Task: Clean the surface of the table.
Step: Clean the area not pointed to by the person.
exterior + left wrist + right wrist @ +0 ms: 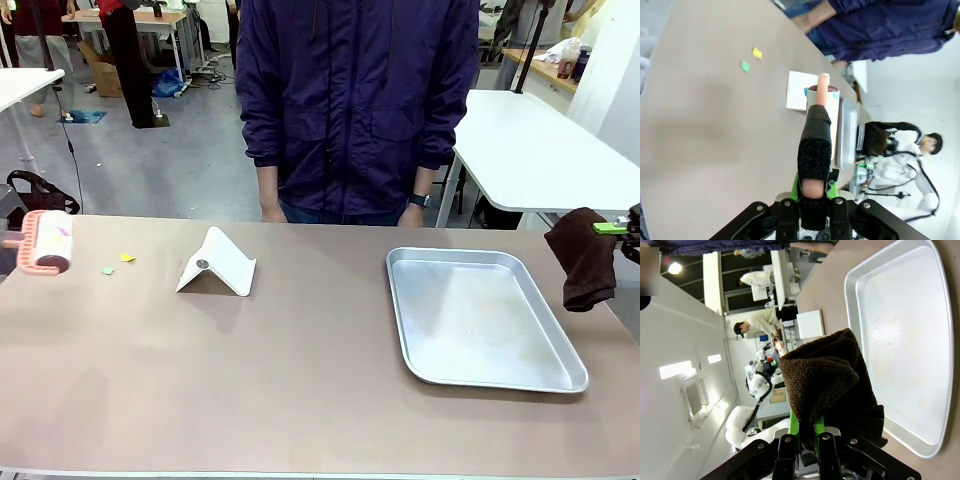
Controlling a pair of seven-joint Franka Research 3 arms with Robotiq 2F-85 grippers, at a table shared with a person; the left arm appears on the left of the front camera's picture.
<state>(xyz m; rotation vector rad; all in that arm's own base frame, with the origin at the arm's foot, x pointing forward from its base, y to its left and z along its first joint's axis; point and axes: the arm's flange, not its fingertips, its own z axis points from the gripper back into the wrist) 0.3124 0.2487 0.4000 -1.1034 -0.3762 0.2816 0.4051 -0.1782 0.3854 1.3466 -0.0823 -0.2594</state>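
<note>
Table (300, 390) smooth matte taupe; shiny steel tray (480, 320); terry cloth (585, 262); pink lint roller (48, 243).

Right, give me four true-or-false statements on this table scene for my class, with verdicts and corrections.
1. The right gripper grips a brown cloth. True.
2. The brown cloth lies inside the steel tray. False: it hangs from the right gripper, beside the tray's right side.
3. The left gripper is open with nothing in it. False: it is shut on the handle of a pink lint roller.
4. A yellow scrap and a green scrap lie on the table, between the lint roller and the white folded stand. True.
</note>
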